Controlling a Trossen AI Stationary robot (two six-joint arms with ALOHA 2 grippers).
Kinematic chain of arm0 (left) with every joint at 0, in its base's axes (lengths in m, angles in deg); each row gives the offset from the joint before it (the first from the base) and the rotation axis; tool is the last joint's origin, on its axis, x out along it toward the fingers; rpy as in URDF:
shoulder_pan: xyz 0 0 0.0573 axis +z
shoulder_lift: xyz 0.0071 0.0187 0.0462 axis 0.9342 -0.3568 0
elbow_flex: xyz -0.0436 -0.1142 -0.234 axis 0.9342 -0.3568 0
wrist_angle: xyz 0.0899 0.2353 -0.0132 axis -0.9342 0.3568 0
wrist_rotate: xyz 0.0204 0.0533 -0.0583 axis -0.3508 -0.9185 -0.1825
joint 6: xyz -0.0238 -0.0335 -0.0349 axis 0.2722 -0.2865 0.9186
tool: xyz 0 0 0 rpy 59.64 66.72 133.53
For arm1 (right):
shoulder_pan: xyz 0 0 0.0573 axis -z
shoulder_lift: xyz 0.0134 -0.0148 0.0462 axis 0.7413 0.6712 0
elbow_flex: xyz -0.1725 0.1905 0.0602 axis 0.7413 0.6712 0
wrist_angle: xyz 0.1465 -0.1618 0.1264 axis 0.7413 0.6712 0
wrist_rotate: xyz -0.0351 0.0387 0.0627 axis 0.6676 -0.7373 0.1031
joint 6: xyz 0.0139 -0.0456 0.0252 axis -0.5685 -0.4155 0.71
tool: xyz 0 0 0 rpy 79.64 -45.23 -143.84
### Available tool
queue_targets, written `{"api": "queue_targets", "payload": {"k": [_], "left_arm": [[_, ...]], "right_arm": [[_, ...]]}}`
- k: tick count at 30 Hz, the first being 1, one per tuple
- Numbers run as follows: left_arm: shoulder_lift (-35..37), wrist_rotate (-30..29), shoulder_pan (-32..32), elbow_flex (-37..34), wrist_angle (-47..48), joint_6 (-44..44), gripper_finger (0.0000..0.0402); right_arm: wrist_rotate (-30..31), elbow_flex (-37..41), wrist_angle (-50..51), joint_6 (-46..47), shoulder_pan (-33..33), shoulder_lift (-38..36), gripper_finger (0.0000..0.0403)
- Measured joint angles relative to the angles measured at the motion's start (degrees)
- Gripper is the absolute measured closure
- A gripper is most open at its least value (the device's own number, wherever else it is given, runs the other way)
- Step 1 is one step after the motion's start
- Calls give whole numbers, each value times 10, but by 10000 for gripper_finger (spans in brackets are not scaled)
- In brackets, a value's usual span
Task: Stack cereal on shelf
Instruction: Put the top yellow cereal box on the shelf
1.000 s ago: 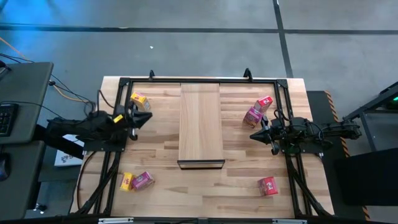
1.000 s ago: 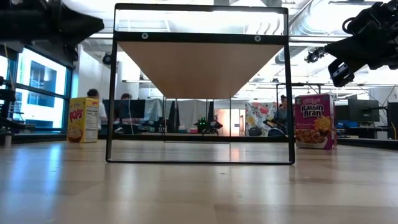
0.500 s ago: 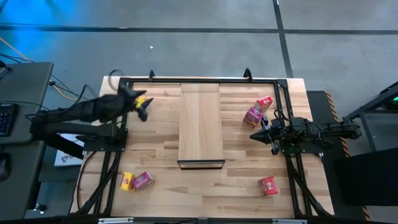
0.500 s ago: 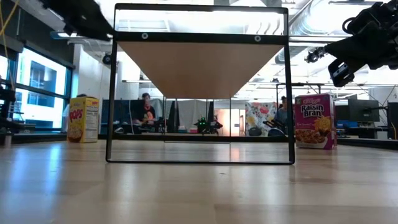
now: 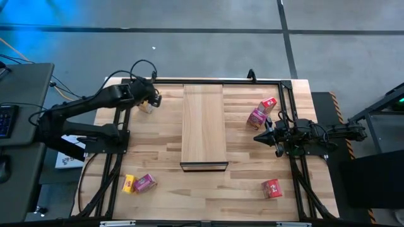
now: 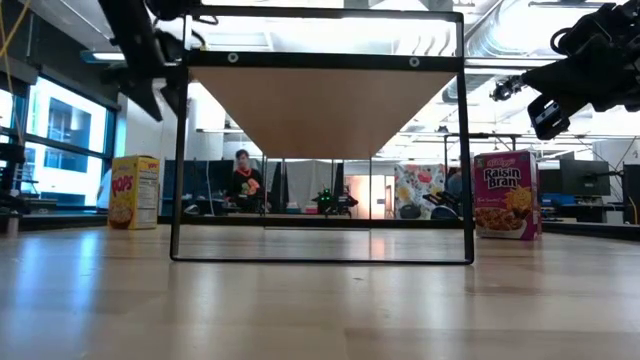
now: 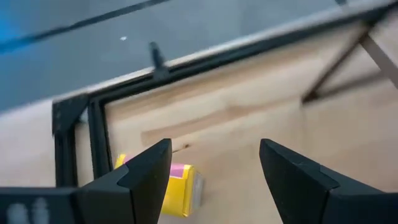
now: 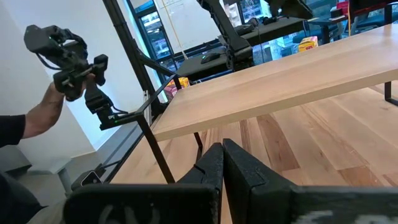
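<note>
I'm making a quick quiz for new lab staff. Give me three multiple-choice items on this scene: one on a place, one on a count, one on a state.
1. Where is the left gripper?
A. over the yellow box at the table's far left
B. over the shelf
C. by the red box

2. How many cereal boxes lie on the shelf?
A. two
B. none
C. six

3. The right gripper is:
A. shut on a box
B. wide open
C. shut, empty

Answers: 1 A, the high view shows it there. 2 B, the board is bare. 3 C, its fingers meet with nothing between.
</note>
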Motion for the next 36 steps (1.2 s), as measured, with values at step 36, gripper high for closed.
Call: {"api": "queue_targets", "payload": {"k": [36], "left_arm": [[98, -272, -106, -169, -97, 304, 138]], "right_arm": [[0, 0, 0, 0, 0, 0, 402]]}}
